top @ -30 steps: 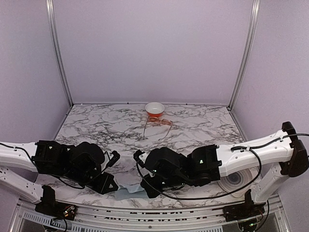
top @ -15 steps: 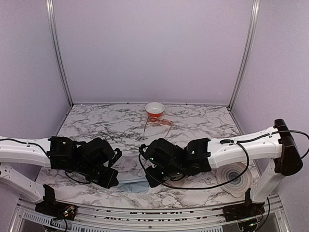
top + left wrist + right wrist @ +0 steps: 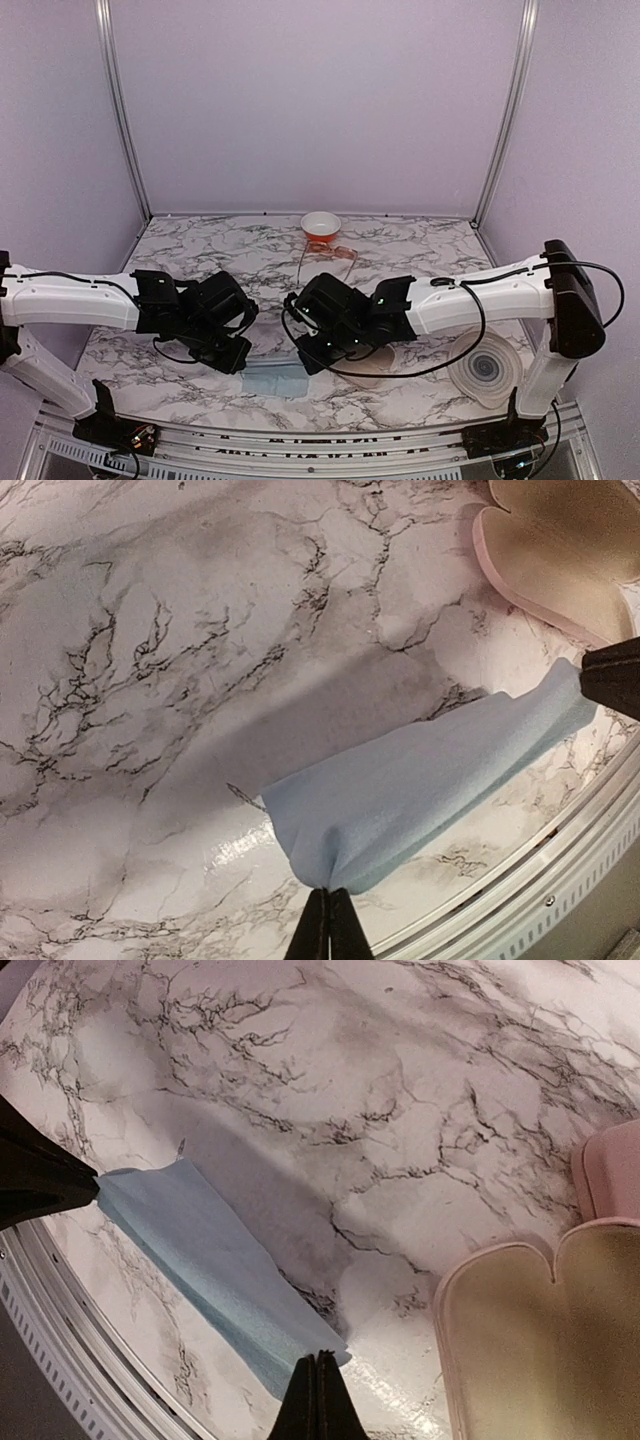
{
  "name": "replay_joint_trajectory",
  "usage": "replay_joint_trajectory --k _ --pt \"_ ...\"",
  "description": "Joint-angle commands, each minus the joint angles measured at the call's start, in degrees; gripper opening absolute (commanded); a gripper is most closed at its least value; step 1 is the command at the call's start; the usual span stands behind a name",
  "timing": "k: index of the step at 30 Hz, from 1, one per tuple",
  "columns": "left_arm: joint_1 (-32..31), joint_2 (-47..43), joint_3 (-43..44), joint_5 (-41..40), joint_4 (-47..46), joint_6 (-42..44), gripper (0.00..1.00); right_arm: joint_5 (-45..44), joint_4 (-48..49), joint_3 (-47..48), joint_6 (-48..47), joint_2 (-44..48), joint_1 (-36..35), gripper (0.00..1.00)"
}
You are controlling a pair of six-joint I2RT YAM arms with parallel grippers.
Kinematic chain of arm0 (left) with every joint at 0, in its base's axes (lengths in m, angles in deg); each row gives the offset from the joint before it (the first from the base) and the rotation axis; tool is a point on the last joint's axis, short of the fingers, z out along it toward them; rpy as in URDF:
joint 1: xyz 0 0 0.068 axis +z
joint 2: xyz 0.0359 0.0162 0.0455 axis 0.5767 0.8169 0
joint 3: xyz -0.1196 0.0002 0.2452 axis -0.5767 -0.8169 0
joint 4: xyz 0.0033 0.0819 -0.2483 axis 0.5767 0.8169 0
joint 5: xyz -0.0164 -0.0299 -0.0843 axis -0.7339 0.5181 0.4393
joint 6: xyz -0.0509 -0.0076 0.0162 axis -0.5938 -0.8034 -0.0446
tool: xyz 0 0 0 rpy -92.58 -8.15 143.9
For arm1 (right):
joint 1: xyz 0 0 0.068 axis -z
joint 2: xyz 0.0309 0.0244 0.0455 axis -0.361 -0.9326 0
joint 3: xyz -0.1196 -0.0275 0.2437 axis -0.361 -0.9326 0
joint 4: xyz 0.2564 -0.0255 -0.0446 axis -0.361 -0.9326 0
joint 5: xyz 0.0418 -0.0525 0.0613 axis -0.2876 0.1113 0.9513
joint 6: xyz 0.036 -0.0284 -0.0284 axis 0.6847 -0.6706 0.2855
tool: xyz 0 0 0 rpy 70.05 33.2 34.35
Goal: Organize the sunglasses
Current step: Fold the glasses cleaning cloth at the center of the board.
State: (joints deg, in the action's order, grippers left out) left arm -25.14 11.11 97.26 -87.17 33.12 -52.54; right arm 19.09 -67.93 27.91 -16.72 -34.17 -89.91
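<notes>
A thin wire-framed pair of sunglasses with orange-brown lenses lies at the back of the table, just in front of a small bowl. Both grippers are far from it, low over the near middle. A light blue cloth hangs stretched between them. My left gripper is shut on one corner of the cloth. My right gripper is shut on the opposite corner of the cloth. From above, the left gripper and the right gripper stand a cloth's width apart.
A white and orange bowl stands at the back centre. An open pink case lies under my right arm, close to the cloth. A round grey ringed mat lies at the near right. The metal table edge runs just beside the cloth.
Both arms have moved away from the near edge toward the table's middle, carrying the cloth between them. Both grippers stayed shut.
</notes>
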Motion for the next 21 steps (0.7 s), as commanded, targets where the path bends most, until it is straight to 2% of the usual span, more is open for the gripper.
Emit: replay_joint_trajectory --k 1,12,21 --pt "2.3 2.4 1.5 -0.9 1.7 4.8 0.00 0.9 -0.3 1.9 -1.7 -0.9 2.2 0.00" --pt "4.4 7.9 3.4 -0.7 -0.8 9.6 0.00 3.4 -0.2 2.8 -3.7 -3.4 4.0 0.00" --pt "4.4 7.9 1.7 1.7 -0.8 10.0 0.00 6.0 0.4 0.5 -3.8 -2.7 4.0 0.00"
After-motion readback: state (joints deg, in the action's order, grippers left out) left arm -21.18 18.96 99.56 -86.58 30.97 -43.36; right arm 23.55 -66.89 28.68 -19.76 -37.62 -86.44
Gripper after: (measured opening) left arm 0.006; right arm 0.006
